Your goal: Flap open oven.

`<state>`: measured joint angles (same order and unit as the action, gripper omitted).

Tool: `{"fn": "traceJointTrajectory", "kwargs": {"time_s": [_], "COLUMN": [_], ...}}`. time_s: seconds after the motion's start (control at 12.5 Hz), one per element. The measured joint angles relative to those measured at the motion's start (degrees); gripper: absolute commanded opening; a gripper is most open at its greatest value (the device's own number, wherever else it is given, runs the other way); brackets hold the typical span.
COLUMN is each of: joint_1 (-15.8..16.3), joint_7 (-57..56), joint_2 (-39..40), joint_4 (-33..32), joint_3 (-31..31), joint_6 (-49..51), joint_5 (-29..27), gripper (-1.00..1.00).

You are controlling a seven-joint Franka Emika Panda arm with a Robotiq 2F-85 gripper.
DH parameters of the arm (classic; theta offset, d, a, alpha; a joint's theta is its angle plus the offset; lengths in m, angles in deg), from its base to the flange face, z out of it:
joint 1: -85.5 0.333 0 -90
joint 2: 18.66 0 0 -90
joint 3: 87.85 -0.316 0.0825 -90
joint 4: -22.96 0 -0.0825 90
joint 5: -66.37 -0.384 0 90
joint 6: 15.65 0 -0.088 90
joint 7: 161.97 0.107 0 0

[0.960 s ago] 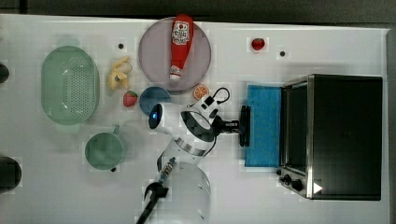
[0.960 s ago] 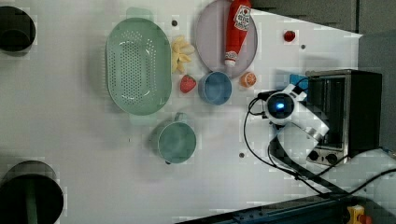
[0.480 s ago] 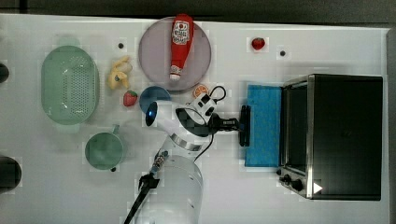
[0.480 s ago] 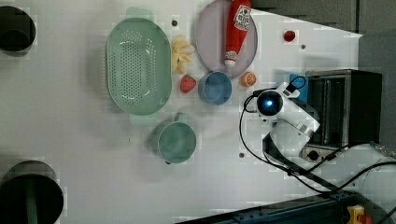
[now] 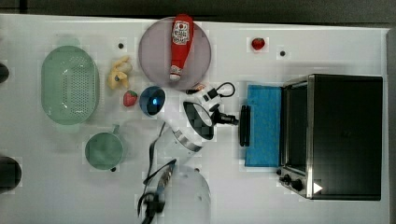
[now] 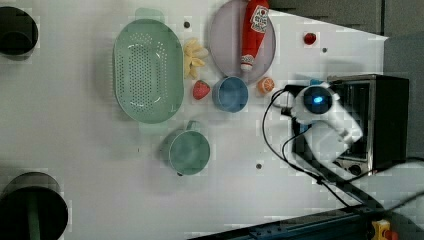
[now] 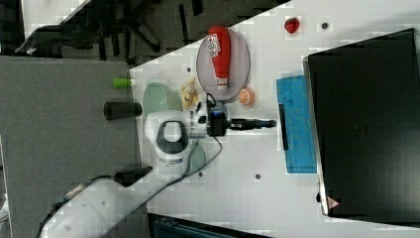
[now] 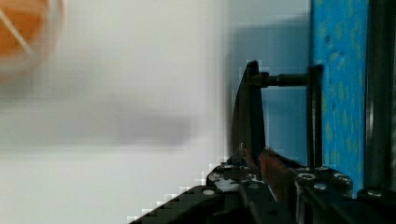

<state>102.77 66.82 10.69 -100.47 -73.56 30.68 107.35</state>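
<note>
The oven [image 5: 345, 135] is a big black box at the top view's right, also seen in the right view [image 7: 366, 124]. Its blue-tinted door [image 5: 264, 125] lies flapped down flat on the white table, with the black bar handle [image 5: 244, 125] at the outer edge. My gripper [image 5: 232, 121] points at the middle of that handle from the top view's left. Its fingers are shut together into a thin rod. In the right view a small gap separates the gripper [image 7: 270, 122] from the handle [image 7: 283, 126]. The wrist view shows the handle [image 8: 247, 112] and the door [image 8: 338, 84] close ahead.
A grey plate [image 5: 149, 46] carrying a ketchup bottle [image 5: 181, 39] lies behind the arm. A blue bowl [image 5: 152, 100], strawberry [image 5: 130, 98], green colander [image 5: 69, 85] and green mug [image 5: 104, 150] lie at the top view's left. An orange fruit [image 7: 246, 95] sits beside the gripper.
My arm has drawn back toward the top view's left, off the handle. The door stays flat on the table.
</note>
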Motion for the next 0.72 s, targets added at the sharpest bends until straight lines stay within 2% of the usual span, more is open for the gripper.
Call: {"fn": "traceJointTrajectory", "kwargs": {"time_s": [0.16,0.48,0.72], "joint_1": [0.2,-0.3,-0.3], "joint_7": [0.0,0.2,0.3], "joint_2": [-7.4,-22.8,-30.0], "joint_4": [0.1,2.4,3.1], "joint_3": [-0.1,-0.6,0.3], "joint_6": [0.7,3.7,6.2], "joint_5": [-11.2,-26.7,-34.1], "gripper": [-0.65,-0.65,-0.65]}}
